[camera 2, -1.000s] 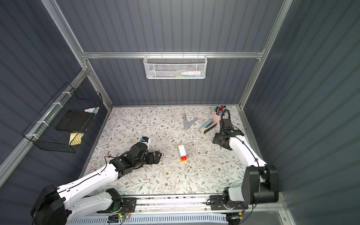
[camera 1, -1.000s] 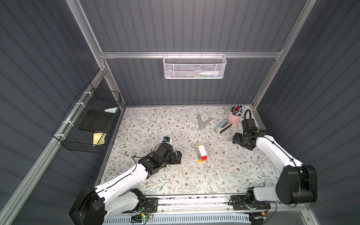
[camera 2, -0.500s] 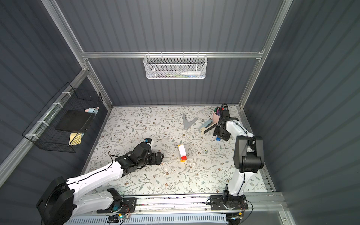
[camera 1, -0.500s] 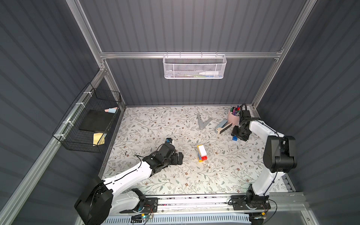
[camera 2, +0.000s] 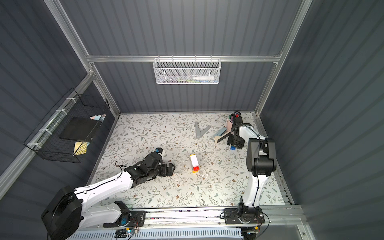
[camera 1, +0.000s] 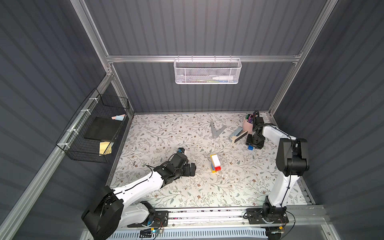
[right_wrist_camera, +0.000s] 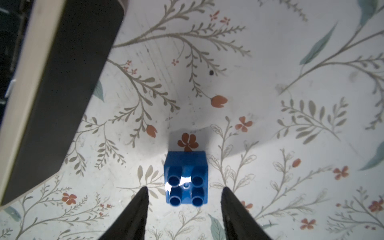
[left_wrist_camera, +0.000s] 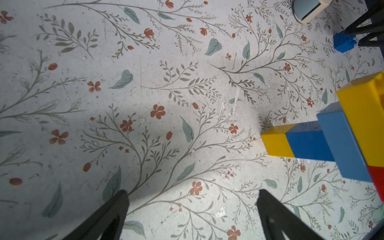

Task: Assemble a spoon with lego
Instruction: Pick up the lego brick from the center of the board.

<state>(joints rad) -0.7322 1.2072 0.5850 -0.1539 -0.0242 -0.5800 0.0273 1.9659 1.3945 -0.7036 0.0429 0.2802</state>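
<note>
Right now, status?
Left hand open, empty, near spoon. Right hand open, either side of blue brick, not gripping. Stapler alongside, not touching.

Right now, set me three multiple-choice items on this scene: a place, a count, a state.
1. Where is the loose blue brick? A in the wire basket; B on the table between the right gripper's fingers; C on the spoon.
2. How many studs top it? A two; B four; C eight.
3. The left gripper is: A open, empty; B shut on a brick; C out of view.
Key: B, a finger stands each side; B, four show in the right wrist view; A, only table shows between its fingers.
</note>
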